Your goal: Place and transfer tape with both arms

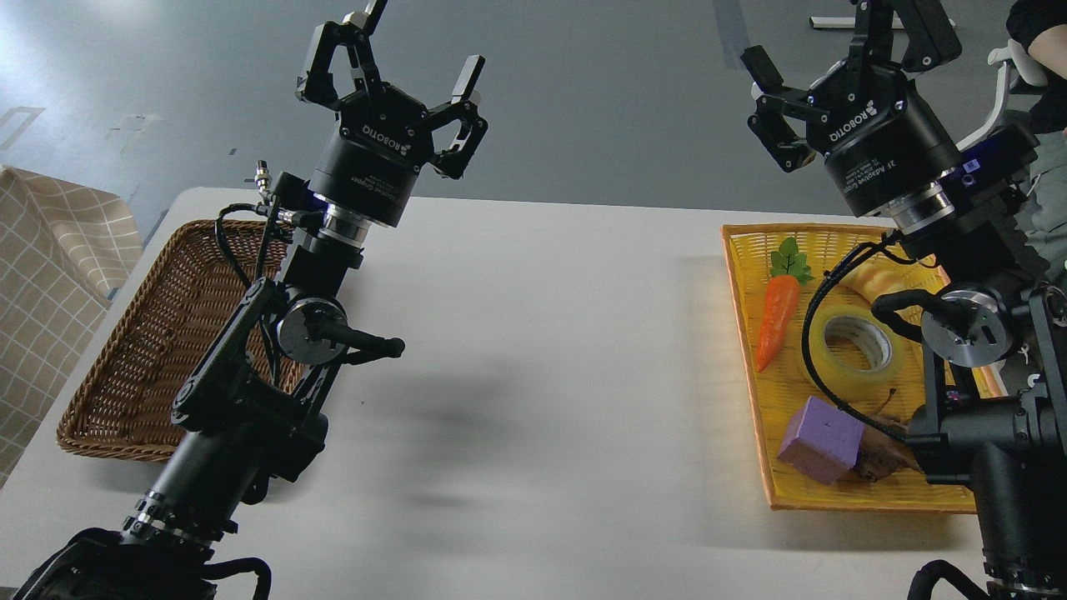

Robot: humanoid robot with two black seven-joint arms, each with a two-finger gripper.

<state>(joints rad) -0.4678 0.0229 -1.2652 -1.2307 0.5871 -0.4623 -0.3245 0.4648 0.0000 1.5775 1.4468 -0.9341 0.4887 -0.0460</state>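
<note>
The tape (852,357), a translucent yellow roll with a pale core, lies flat in the yellow tray (748,367) at the table's right side, partly behind my right arm's cable and joint. My right gripper (834,46) is raised high above the tray's far end, open and holding nothing. Over the left half of the table, beside the wicker basket, my left gripper (396,67) is also raised with its fingers spread wide and nothing between them. Both grippers are well clear of the tape.
The tray also holds a toy carrot (777,321), a purple block (821,437), a pale yellow object and a brown item. A brown wicker basket (142,358) sits at the left on the white table (542,375). A chequered cloth (50,267) lies at far left.
</note>
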